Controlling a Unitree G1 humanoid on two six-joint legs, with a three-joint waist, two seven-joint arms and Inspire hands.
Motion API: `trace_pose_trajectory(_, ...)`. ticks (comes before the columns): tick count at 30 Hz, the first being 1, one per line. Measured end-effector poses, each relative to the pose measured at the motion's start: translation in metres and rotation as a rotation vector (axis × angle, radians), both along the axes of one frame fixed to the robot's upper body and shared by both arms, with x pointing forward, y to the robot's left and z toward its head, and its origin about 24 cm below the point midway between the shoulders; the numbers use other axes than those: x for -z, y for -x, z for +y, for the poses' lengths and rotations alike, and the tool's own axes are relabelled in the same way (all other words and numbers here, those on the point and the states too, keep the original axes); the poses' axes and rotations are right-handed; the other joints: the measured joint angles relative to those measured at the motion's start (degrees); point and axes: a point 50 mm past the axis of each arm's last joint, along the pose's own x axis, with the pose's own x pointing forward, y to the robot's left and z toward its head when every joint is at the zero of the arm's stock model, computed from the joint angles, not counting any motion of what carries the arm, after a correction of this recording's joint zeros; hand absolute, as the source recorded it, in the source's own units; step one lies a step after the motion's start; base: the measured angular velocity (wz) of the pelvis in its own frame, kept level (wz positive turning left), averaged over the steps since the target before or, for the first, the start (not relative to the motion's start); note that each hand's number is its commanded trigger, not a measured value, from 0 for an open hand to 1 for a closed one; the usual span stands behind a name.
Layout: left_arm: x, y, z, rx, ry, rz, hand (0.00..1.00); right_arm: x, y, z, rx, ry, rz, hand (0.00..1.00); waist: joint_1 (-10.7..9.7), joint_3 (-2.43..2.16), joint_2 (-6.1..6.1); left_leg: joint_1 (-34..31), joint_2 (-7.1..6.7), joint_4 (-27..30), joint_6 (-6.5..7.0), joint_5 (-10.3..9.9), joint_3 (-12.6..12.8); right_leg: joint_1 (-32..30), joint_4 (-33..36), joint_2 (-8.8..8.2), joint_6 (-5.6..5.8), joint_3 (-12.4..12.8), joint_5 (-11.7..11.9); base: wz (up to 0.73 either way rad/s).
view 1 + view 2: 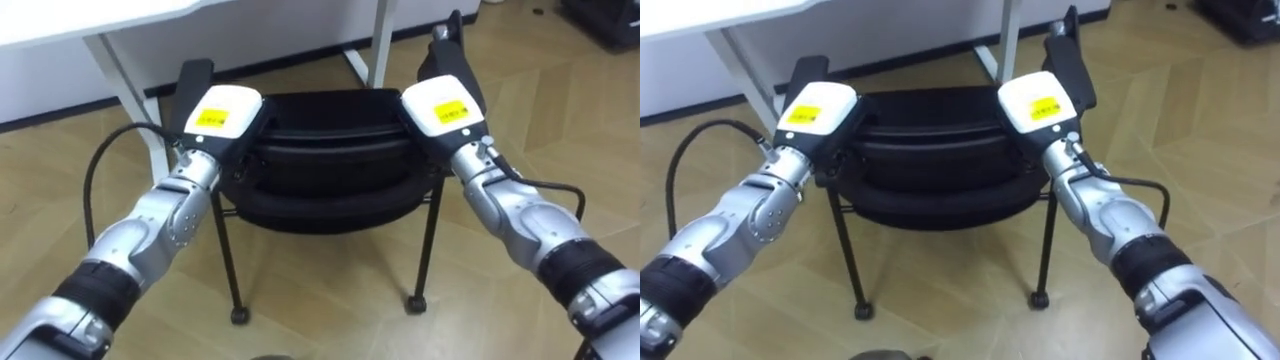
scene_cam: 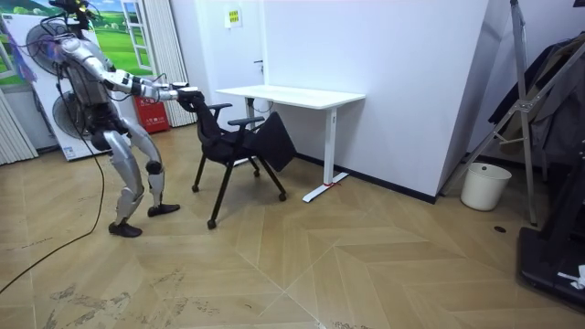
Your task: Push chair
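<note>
Behind chair (image 1: 330,135) facing desk (image 1: 60,25), left hand (image 1: 222,115), right hand (image 1: 442,105) at backrest (image 1: 330,190); fingers hidden

Left robot hand (image 1: 222,118): I see its back; the rest is hidden at the backrest edge of the chair (image 1: 330,160). Right robot hand (image 1: 445,108): same, grip unreadable. Counter (image 1: 60,20) cut off by the top edge. Chair's far legs are hidden under its seat. In the room view my hands are too small to read.

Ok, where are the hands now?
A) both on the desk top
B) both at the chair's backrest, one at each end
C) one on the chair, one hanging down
B: the left hand and right hand sit at opposite ends of the backrest of the chair.
</note>
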Motion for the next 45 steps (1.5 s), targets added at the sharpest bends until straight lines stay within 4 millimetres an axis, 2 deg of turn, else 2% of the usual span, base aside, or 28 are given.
trace_pose_trajectory(1, -0.001, -0.001, -0.001, 0.004, -0.005, -0.005, 1.00, 0.001, 0.000, 0.000, 0.003, -0.002, -0.001, 1.00, -0.10, 0.00, 0.01, 0.28, -0.01, 0.57, 0.21, -0.98, -0.50, -0.71, 1.78, -0.26, -0.08, 0.07, 1.28, 0.00)
trace_pose_trajectory(2, -0.001, -0.001, -0.004, 0.015, -0.017, -0.010, 1.00, 0.004, 0.002, 0.000, 0.012, -0.007, 0.000, 1.00, -0.36, -0.09, 0.24, 0.99, -0.10, 1.13, 0.11, -2.05, -1.67, -2.37, 5.74, -0.57, -0.47, 1.09, 4.96, 0.11)
trace_pose_trajectory(3, -0.002, -0.002, -0.005, 0.027, -0.033, -0.015, 1.00, 0.007, 0.004, -0.002, 0.021, -0.019, 0.005, 1.00, -0.65, -0.08, 0.06, 1.77, -0.03, 1.20, 0.03, -2.80, -2.84, -4.53, 8.87, -0.28, -0.38, 2.48, 5.80, 0.15)
trace_pose_trajectory(4, -0.002, -0.002, -0.006, 0.030, -0.038, -0.019, 1.00, 0.008, 0.005, -0.002, 0.024, -0.025, 0.008, 1.00, -0.63, -0.01, 0.09, 1.99, 0.22, 1.36, -0.15, -3.15, -3.45, -6.01, 9.56, 0.22, -0.11, 2.92, 5.34, 0.23)
trace_pose_trajectory(5, -0.005, -0.004, -0.006, 0.032, -0.047, -0.027, 1.00, 0.009, 0.005, -0.002, 0.028, -0.031, 0.007, 1.00, -0.72, 0.39, 0.79, 2.64, 1.16, 1.77, -0.58, -3.84, -4.74, -9.20, 9.15, 1.92, 0.14, 3.44, 4.48, 0.28)
trace_pose_trajectory(7, -0.003, -0.005, -0.002, 0.023, -0.054, -0.016, 1.00, 0.013, 0.007, 0.003, 0.024, -0.037, 0.016, 1.00, -1.75, 0.50, 1.48, 4.17, 2.46, 2.35, -1.28, -5.25, -6.15, -14.84, 2.79, 3.77, -0.11, 4.84, 5.20, 0.39)
trace_pose_trajectory(8, -0.002, -0.005, -0.002, 0.021, -0.055, -0.013, 1.00, 0.014, 0.008, 0.003, 0.021, -0.038, 0.019, 1.00, -1.79, 0.56, 1.71, 4.73, 2.65, 2.73, -1.37, -5.67, -6.72, -15.22, -0.40, 4.17, -0.45, 4.98, 5.77, 0.33)
trace_pose_trajectory(9, 0.001, -0.004, 0.000, 0.017, -0.058, -0.003, 1.00, 0.018, 0.011, 0.005, 0.016, -0.044, 0.030, 1.00, -1.82, 0.67, 1.95, 5.65, 2.89, 3.26, -2.12, -6.87, -7.47, -15.18, -7.79, 4.63, -0.58, 5.08, 7.85, 0.21)
trace_pose_trajectory(10, 0.003, -0.003, 0.001, 0.015, -0.059, 0.003, 1.00, 0.020, 0.013, 0.006, 0.014, -0.047, 0.036, 1.00, -1.79, 0.50, 1.67, 6.08, 2.89, 3.45, -2.62, -7.48, -7.75, -15.12, -11.54, 4.92, -0.49, 5.70, 9.18, 0.30)
trace_pose_trajectory(11, 0.005, -0.002, 0.003, 0.015, -0.062, 0.010, 1.00, 0.021, 0.013, 0.007, 0.006, -0.052, 0.043, 1.00, -2.05, 0.14, 0.96, 6.66, 2.66, 3.91, -3.67, -8.60, -8.61, -15.10, -16.89, 5.31, -0.51, 7.67, 12.22, 0.42)
trace_pose_trajectory(12, 0.009, 0.001, 0.005, 0.010, -0.060, 0.017, 1.00, 0.022, 0.014, 0.009, 0.001, -0.053, 0.046, 1.00, -2.49, -0.59, 0.51, 6.79, 2.95, 5.08, -4.80, -9.67, -10.08, -14.37, -16.86, 5.83, -1.79, 7.42, 14.16, 0.47)
trace_pose_trajectory(13, 0.008, 0.000, 0.005, 0.006, -0.055, 0.010, 1.00, 0.022, 0.014, 0.009, 0.000, -0.052, 0.044, 1.00, -2.74, -0.71, 0.54, 6.77, 3.14, 5.56, -5.57, -9.96, -10.66, -14.11, -16.73, 6.26, -2.79, 7.22, 14.98, 0.47)
trace_pose_trajectory(14, 0.009, 0.000, 0.003, 0.006, -0.047, 0.008, 1.00, 0.019, 0.012, 0.008, 0.001, -0.049, 0.034, 1.00, -3.25, -0.78, 0.86, 6.88, 3.85, 5.87, -6.62, -10.56, -11.39, -13.67, -16.09, 6.75, -3.88, 6.22, 14.46, 0.19)
trace_pose_trajectory(15, 0.007, -0.001, 0.003, 0.001, -0.038, 0.002, 1.00, 0.015, 0.009, 0.008, -0.002, -0.038, 0.024, 1.00, -2.98, -0.86, 1.84, 7.28, 4.76, 5.58, -7.26, -10.86, -11.55, -13.44, -15.82, 7.49, -4.79, 5.71, 13.87, 0.13)
trace_pose_trajectory(16, 0.008, 0.000, 0.002, -0.003, -0.033, 0.004, 1.00, 0.012, 0.007, 0.008, -0.004, -0.032, 0.020, 1.00, -3.01, -0.73, 2.02, 7.37, 5.01, 5.39, -7.59, -10.94, -11.86, -13.27, -15.71, 7.51, -5.21, 4.99, 13.65, 0.04)
trace_pose_trajectory(17, 0.008, -0.001, 0.002, -0.007, -0.030, 0.000, 1.00, 0.009, 0.005, 0.007, -0.009, -0.022, 0.012, 1.00, -2.97, -0.64, 2.10, 7.68, 5.30, 4.68, -8.23, -10.95, -12.44, -13.17, -15.28, 7.67, -5.93, 4.39, 12.71, 0.16)
trace_pose_trajectory(18, 0.007, -0.001, 0.002, -0.011, -0.025, -0.013, 1.00, 0.006, 0.003, 0.009, -0.012, -0.020, 0.010, 1.00, -2.92, -0.27, 1.53, 8.32, 5.58, 4.19, -8.95, -10.89, -12.56, -13.09, -14.32, 7.93, -6.37, 4.47, 11.22, 0.18)
trace_pose_trajectory(20, 0.005, -0.002, 0.004, -0.016, -0.026, -0.021, 1.00, 0.004, 0.001, 0.011, -0.016, -0.019, 0.010, 1.00, -2.95, -0.26, 1.47, 8.56, 6.57, 4.94, -9.82, -11.27, -12.26, -12.81, -12.64, 8.34, -6.86, 3.73, 8.78, 0.18)
trace_pose_trajectory(22, 0.001, -0.004, 0.007, -0.025, -0.023, -0.032, 1.00, -0.001, -0.003, 0.014, -0.021, -0.019, 0.003, 1.00, -2.86, -0.10, 1.32, 7.24, 7.86, 8.79, -10.42, -10.69, -11.47, -12.78, -10.84, 8.35, -8.04, 2.89, 6.90, 0.19)
trace_pose_trajectory(24, 0.001, -0.005, 0.009, -0.031, -0.026, -0.031, 1.00, -0.001, -0.004, 0.016, -0.023, -0.021, 0.008, 1.00, -2.90, 0.23, 1.11, 4.02, 9.63, 16.05, -10.25, -8.02, -11.56, -11.61, -9.05, 8.15, -9.05, 0.51, 4.25, 0.23)
trace_pose_trajectory(27, 0.003, -0.005, 0.008, -0.040, -0.023, -0.033, 1.00, 0.000, -0.004, 0.017, -0.025, -0.022, 0.011, 1.00, -4.16, 0.35, 1.03, 2.31, 10.02, 19.49, -10.02, -5.29, -13.06, -9.41, -8.25, 7.56, -9.36, -2.72, 1.77, 0.45)
trace_pose_trajectory(31, 0.004, -0.006, 0.004, -0.054, -0.008, -0.043, 1.00, -0.002, -0.005, 0.016, -0.022, -0.020, 0.006, 1.00, -4.73, 0.62, 0.64, 0.51, 9.98, 21.13, -10.71, -2.64, -13.32, -8.31, -7.69, 6.86, -10.11, -4.64, -0.15, 0.36)
trace_pose_trajectory(34, 0.008, -0.005, -0.001, -0.065, 0.003, -0.044, 1.00, -0.003, -0.006, 0.016, -0.019, -0.015, 0.006, 1.00, -4.11, 0.72, 0.45, -1.69, 8.50, 17.13, -10.88, -2.64, -12.04, -7.61, -8.18, 6.30, -10.56, -5.21, -0.71, 0.08)
trace_pose_trajectory(37, 0.009, -0.005, -0.004, -0.076, 0.012, -0.054, 1.00, -0.005, -0.007, 0.014, -0.017, -0.006, -0.003, 1.00, -3.60, 0.77, 0.15, -3.41, 5.96, 6.55, -10.99, -2.45, -10.55, -7.26, -9.44, 6.07, -10.67, -5.51, -0.69, 0.05)
trace_pose_trajectory(38, 0.009, -0.004, -0.005, -0.079, 0.015, -0.057, 1.00, -0.006, -0.008, 0.014, -0.017, -0.003, -0.005, 1.00, -3.33, 0.79, 0.10, -3.54, 5.44, 2.09, -10.97, -1.75, -9.54, -7.05, -9.96, 6.18, -10.80, -5.60, -0.61, 0.04)
trace_pose_trajectory(39, 0.007, -0.005, -0.006, -0.079, 0.019, -0.065, 1.00, -0.008, -0.009, 0.013, -0.019, 0.001, -0.011, 1.00, -3.27, 0.67, 0.28, -4.25, 4.69, -0.41, -10.46, 0.64, -9.61, -7.00, -10.37, 6.18, -10.83, -5.78, -0.57, 0.07)
trace_pose_trajectory(42, 0.003, -0.005, -0.007, -0.084, 0.026, -0.081, 1.00, -0.012, -0.011, 0.013, -0.020, 0.008, -0.026, 1.00, -2.80, 0.62, 0.32, -4.65, 3.54, -4.59, -10.72, 4.65, -10.45, -6.62, -11.54, 6.37, -11.59, -6.27, 0.04, 0.10)
trace_pose_trajectory(45, 0.001, -0.002, -0.007, -0.089, 0.037, -0.090, 1.00, -0.014, -0.012, 0.013, -0.027, 0.017, -0.035, 1.00, -1.65, 0.56, 0.40, -4.16, 2.44, -4.85, -10.56, 5.65, -10.54, -6.24, -11.99, 6.33, -11.13, -6.30, -0.20, -0.11)
